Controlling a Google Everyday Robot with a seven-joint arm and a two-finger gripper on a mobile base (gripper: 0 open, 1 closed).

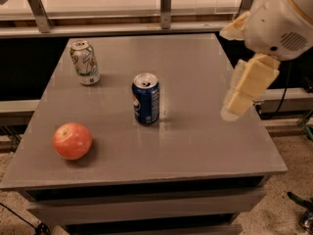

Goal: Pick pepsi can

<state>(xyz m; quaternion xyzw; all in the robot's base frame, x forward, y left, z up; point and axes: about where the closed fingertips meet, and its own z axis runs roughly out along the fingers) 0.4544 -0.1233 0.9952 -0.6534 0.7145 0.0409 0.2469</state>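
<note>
The pepsi can is dark blue with a silver top and stands upright near the middle of the grey table. My gripper hangs above the table's right side, to the right of the can and well apart from it. Its two cream fingers are spread, with nothing between them. The white arm housing fills the upper right corner.
A white-and-green can stands upright at the table's back left. A red-orange apple lies at the front left. A rail with metal posts runs behind the table. Cables lie on the floor at the right.
</note>
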